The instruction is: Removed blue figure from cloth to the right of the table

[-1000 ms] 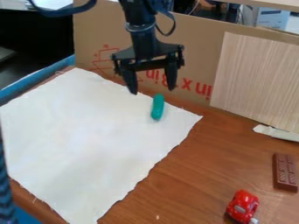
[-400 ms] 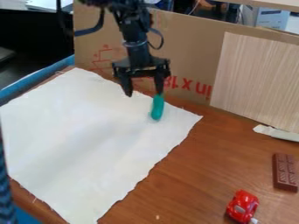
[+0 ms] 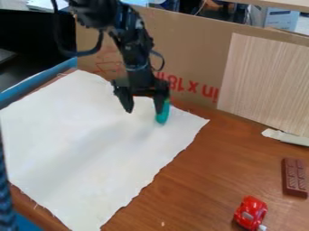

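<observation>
My gripper [image 3: 144,112] hangs over the back right part of the cloth, open, its two fingers spread apart with nothing between them. The small teal-green figure [image 3: 161,117] stands or lies near the cloth's back right edge; the right finger covers part of it from this view. Whether that finger touches it, I cannot tell. The white cloth [image 3: 91,144] is spread across the left part of the wooden table [image 3: 199,180].
A red toy car [image 3: 250,212] sits at the front right, with a brown chocolate bar [image 3: 295,177] at the right edge. Behind the table stand a cardboard panel [image 3: 199,49] and a light wooden board [image 3: 265,81]. A pale strip [image 3: 286,136] lies by the board's foot.
The gripper has moved left and down, from above and behind the figure to a low place beside it, its right finger now overlapping the figure. The figure has not visibly moved.
</observation>
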Controlling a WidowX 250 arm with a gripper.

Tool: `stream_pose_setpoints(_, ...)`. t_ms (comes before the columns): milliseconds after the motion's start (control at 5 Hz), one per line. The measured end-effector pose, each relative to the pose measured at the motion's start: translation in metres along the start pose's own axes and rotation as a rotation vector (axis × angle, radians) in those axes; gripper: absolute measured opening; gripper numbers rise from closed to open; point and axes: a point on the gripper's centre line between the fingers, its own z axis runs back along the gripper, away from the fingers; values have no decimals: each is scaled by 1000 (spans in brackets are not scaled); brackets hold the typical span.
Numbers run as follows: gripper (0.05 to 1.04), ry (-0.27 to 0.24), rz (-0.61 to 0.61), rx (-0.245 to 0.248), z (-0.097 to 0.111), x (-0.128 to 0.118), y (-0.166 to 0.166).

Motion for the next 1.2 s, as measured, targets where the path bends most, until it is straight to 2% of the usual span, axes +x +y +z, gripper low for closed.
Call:
stream_pose_setpoints(400, 1001, -39, -26, -40, -11, -12, -19)
stream_pose_setpoints(600, 1001, -36, -14, -47, -8, -9, -26)
stream_pose_setpoints(1000, 1001, -99, 38, -28, 3, 15, -25)
stream_pose_setpoints(1200, 1001, -122, 48, -33, 11, 27, -27)
